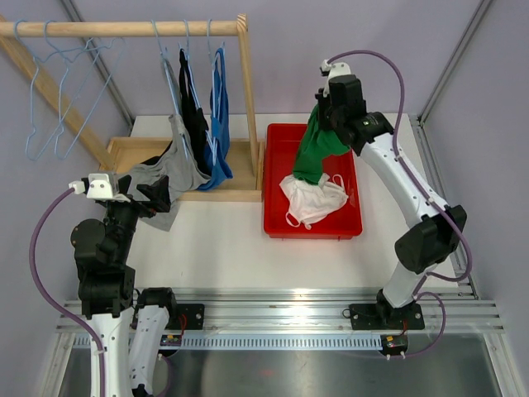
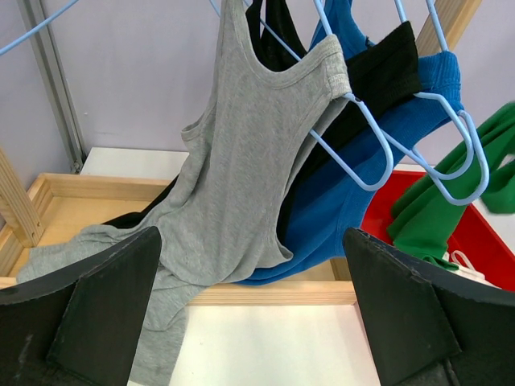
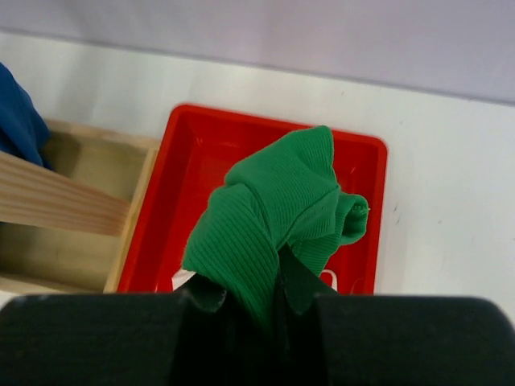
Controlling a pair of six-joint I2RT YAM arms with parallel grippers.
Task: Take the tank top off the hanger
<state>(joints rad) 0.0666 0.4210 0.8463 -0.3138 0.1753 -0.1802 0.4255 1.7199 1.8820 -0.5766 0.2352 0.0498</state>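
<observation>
Far left, empty pale blue wire hangers (image 1: 56, 91) hang on the wooden rail (image 1: 124, 28). Below them the left arm (image 1: 103, 248) reaches toward the rack. Its jaws stand wide and hold nothing, and the wrist view shows a black finger (image 2: 105, 310) at each side.

Between those fingers hangs the grey tank top (image 2: 241, 161). One shoulder is still looped on a blue hanger (image 2: 366, 145). Its lower part drapes over the rack's wooden base (image 1: 235, 195) and reaches the worktop (image 1: 223, 248) just beside the jaws.

A black garment (image 1: 194, 116) and a blue garment (image 1: 220, 124) hang close behind it on their own hangers.

Right of the rack sits a red tray (image 1: 314, 232) with a white garment (image 1: 314, 203) crumpled inside.

The right arm (image 1: 397, 165) bends over the tray. Its jaws are pinched narrow on a green garment (image 3: 273, 217), which dangles above the tray with its lower end touching the white garment.
</observation>
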